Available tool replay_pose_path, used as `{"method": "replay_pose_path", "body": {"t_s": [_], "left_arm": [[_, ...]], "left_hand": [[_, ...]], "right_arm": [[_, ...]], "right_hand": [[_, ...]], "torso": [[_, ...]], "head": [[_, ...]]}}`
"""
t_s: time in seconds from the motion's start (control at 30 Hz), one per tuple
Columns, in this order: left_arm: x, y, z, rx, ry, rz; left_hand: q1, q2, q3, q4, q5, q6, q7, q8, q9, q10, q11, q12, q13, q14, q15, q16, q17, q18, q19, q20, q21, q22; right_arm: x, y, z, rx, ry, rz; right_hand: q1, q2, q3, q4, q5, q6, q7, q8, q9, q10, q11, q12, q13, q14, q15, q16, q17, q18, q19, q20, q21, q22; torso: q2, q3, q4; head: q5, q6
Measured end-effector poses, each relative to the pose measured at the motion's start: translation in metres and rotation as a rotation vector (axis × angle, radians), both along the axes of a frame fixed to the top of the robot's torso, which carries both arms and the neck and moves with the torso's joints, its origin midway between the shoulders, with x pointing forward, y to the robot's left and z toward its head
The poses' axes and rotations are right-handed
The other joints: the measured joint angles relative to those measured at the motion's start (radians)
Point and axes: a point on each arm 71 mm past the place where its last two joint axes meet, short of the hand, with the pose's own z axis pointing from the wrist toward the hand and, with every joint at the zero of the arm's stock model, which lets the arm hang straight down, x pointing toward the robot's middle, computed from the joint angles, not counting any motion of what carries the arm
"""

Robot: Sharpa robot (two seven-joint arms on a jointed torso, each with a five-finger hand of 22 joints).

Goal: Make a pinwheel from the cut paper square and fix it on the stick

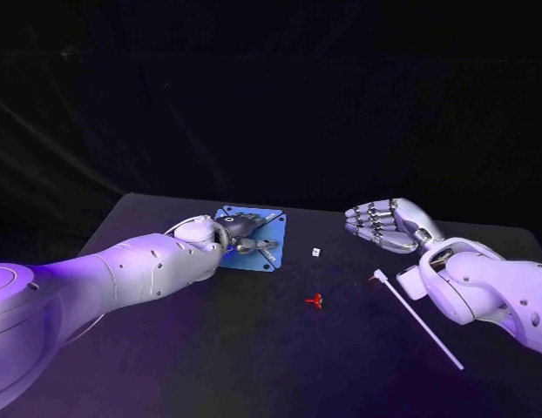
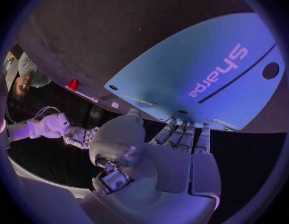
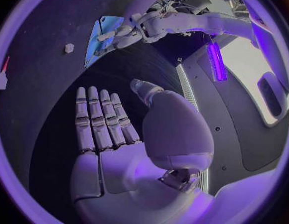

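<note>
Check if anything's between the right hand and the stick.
Nothing visible. The right hand is open just beyond the far end of the stick, with only bare table between them. The small red piece and small white piece lie off to the side, toward the paper square.

Flat blue paper square [image 1: 271, 225] (slit diagonally); white stick [image 1: 419, 322] lying well apart.
</note>
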Motion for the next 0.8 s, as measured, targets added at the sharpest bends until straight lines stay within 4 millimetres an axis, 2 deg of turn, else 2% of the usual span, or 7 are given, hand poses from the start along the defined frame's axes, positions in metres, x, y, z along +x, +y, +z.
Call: {"method": "replay_pose_path", "body": {"t_s": [0.07, 0.2, 0.3, 0.57, 0.8], "left_arm": [[0.0, 0.001, 0.002, -0.001, 0.0, -0.001], [-0.001, 0.002, 0.003, -0.003, 0.005, -0.004], [-0.002, 0.004, 0.004, -0.005, 0.007, -0.005], [-0.007, 0.007, 0.006, -0.011, 0.015, -0.013], [-0.014, 0.009, 0.006, -0.019, 0.024, -0.022]], "left_hand": [[0.002, -0.002, 0.0, 0.0, 0.0, 0.023, 0.001, 0.002, 0.004, 0.018, -0.003, 0.002, 0.003, 0.025, 0.0, 0.004, 0.0, 0.008, 0.008, 0.004, 0.007, 0.01], [0.015, -0.002, 0.0, 0.0, 0.002, 0.033, 0.005, 0.002, 0.005, 0.023, -0.008, 0.002, 0.004, 0.031, 0.0, 0.006, 0.001, 0.009, 0.013, 0.006, 0.007, 0.01], [0.043, 0.0, 0.0, 0.0, 0.01, 0.054, 0.005, 0.002, 0.005, 0.03, -0.016, 0.002, 0.005, 0.045, -0.008, 0.006, 0.008, 0.008, 0.047, -0.018, 0.02, 0.01], [0.055, 0.001, -0.006, 0.0, 0.01, 0.063, 0.007, 0.002, 0.0, 0.027, -0.019, 0.002, 0.004, 0.048, -0.009, 0.005, 0.005, 0.007, 0.055, -0.023, 0.02, 0.01], [0.066, -0.01, -0.019, -0.002, 0.013, 0.063, 0.007, -0.004, -0.003, 0.021, -0.025, 0.002, 0.003, 0.048, -0.009, 0.003, 0.002, 0.006, 0.055, -0.023, 0.02, 0.01]], "right_arm": [[0.0, 0.0, 0.0, 0.0, 0.0, 0.0], [0.0, 0.0, 0.0, 0.0, 0.001, -0.001], [0.0, -0.001, 0.0, 0.0, 0.002, -0.002], [0.0, -0.001, 0.0, 0.0, 0.005, -0.003], [0.0, -0.002, 0.0, -0.002, 0.007, -0.005]], "right_hand": [[0.0, 0.0, 0.0, 0.0, 0.0, 0.0, 0.0, 0.0, 0.0, 0.0, 0.0, 0.0, 0.0, 0.0, 0.0, 0.0, 0.0, 0.0, 0.0, 0.0, 0.0, 0.0], [0.0, 0.0, 0.0, 0.0, 0.0, 0.0, 0.0, 0.0, 0.0, 0.0, 0.0, 0.0, 0.0, 0.0, 0.0, 0.0, -0.001, 0.0, 0.0, 0.0, 0.0, -0.001], [0.0, 0.0, 0.0, 0.0, 0.0, 0.0, 0.0, 0.0, 0.0, 0.0, 0.0, 0.0, 0.0, 0.0, 0.0, 0.0, -0.001, 0.0, 0.0, 0.0, 0.0, -0.001], [0.0, 0.0, 0.0, 0.0, 0.003, 0.0, 0.0, 0.0, -0.001, 0.0, 0.0, 0.0, 0.0, 0.0, 0.0, 0.0, -0.002, 0.0, 0.0, 0.0, 0.0, -0.002], [0.0, 0.0, 0.0, 0.0, 0.004, 0.0, 0.0, 0.0, -0.001, 0.0, 0.0, 0.0, 0.0, 0.0, 0.0, 0.0, -0.002, 0.0, 0.0, 0.0, 0.0, -0.003]], "torso": [[0.0, 0.0001, -0.0002], [0.001, 0.0007, -0.0011], [0.001, 0.0008, -0.0015], [0.002, 0.0008, -0.003], [0.003, 0.001, -0.0039]], "head": [[0.001, -0.001], [0.002, -0.004], [0.002, -0.005], [0.003, -0.01], [0.001, -0.018]]}}
